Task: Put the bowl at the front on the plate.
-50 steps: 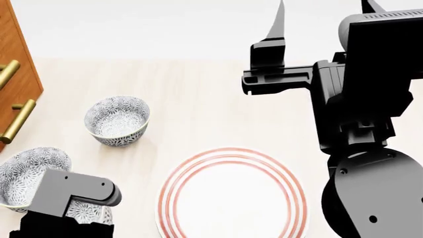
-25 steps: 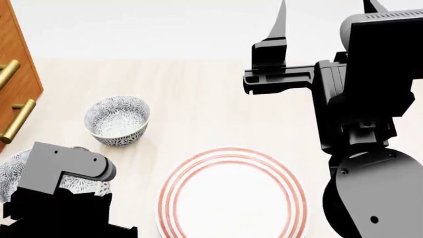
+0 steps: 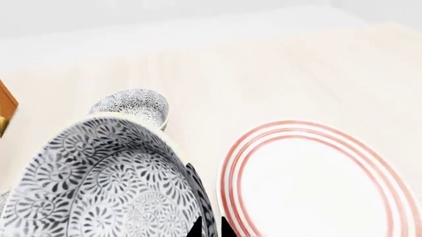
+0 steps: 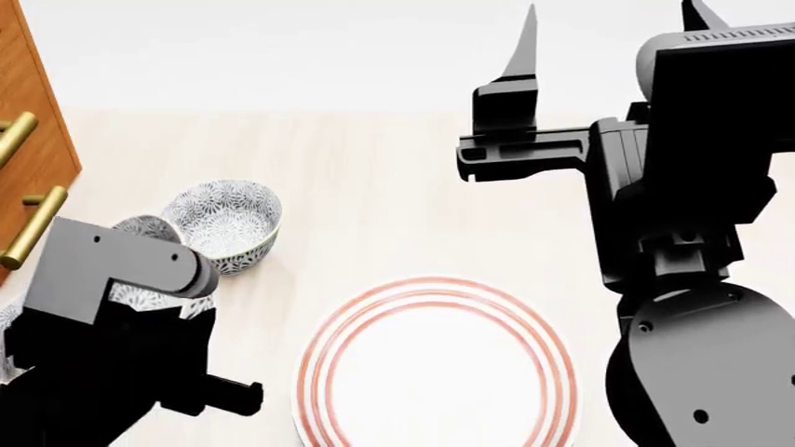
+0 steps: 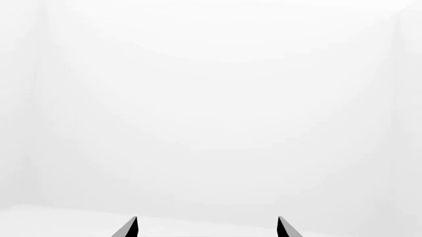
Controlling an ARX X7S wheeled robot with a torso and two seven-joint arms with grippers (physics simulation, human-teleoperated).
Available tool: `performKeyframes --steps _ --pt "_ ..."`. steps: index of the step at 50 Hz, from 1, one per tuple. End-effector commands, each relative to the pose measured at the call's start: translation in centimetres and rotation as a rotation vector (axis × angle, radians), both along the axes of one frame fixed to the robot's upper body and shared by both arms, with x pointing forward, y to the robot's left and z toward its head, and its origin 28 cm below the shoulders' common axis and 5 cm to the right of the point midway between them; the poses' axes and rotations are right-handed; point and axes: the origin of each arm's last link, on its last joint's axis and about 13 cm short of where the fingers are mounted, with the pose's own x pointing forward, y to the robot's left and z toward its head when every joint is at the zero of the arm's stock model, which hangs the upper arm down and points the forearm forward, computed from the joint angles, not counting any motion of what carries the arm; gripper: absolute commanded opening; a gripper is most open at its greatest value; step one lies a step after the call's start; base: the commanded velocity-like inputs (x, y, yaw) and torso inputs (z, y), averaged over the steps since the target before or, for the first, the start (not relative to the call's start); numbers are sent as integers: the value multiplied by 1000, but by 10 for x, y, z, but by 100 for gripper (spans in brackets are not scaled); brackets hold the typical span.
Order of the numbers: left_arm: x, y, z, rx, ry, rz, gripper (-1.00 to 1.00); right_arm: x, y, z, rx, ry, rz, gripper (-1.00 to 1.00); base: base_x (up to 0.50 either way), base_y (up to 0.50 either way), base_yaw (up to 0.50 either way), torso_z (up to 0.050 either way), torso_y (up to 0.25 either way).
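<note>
My left gripper (image 3: 211, 231) is shut on the rim of the bowl (image 3: 105, 182), a white bowl with a grey-blue floral pattern, one finger inside and one outside. It fills the near part of the left wrist view, tilted and held up off the table. In the head view the left wrist covers most of the bowl (image 4: 144, 228), and its fingers are hidden. The plate (image 4: 435, 368), white with red rings, lies flat to the right of the bowl (image 3: 316, 182). My right gripper (image 4: 609, 11) is raised high and open, holding nothing (image 5: 207, 227).
A look-alike bowl (image 4: 226, 219) stands on the pale wooden table (image 4: 372, 186) behind the held one (image 3: 135, 101). A sliver of another patterned bowl (image 4: 6, 321) shows at the left edge. A wooden cabinet with brass handles (image 4: 32, 223) borders the left side.
My left arm has risen and moved away from the front edge, carrying the bowl up off the table. The right arm and the plate have not moved.
</note>
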Motion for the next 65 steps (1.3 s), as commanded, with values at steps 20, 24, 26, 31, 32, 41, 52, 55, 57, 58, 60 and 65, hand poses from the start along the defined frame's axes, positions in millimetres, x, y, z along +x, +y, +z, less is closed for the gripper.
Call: performKeyframes --steps 20,24,26,31,32,41,52,55,57,58,60,65 --pt "19 -7 15 -1 -105 -100 -100 0 0 1 5 -13 9 100 0 0 0 0 1" --pt "23 -8 16 6 -121 -123 -100 0 0 2 2 -19 11 100 0 0 0 0 2" --pt "23 -9 16 16 -134 -129 -100 0 0 2 4 -19 13 100 0 0 0 0 0" --pt "27 -10 21 28 -160 -142 -100 1 0 2 4 -23 15 100 0 0 0 0 0" --pt "28 -10 21 29 -163 -144 -100 1 0 2 4 -23 14 100 0 0 0 0 0" --pt "36 -11 21 90 -172 -166 -100 1 1 1 -5 -23 17 100 0 0 0 0 0" --pt "48 -12 24 148 -185 -182 -100 1 0 -2 0 -20 17 100 0 0 0 0 1" --pt "50 -12 26 153 -184 -188 -100 1 0 -2 1 -20 16 100 0 0 0 0 0" --pt "53 -13 27 159 -183 -194 -100 1 0 -3 3 -20 16 100 0 0 0 0 0" --pt "54 -13 28 163 -185 -202 -100 1 0 -3 3 -20 16 100 0 0 0 0 0" --pt "56 -13 30 166 -186 -209 -100 1 0 -3 4 -19 16 100 0 0 0 0 0" --pt "61 -15 35 186 -192 -236 -100 1 0 -4 7 -18 14 100 0 0 0 0 2"
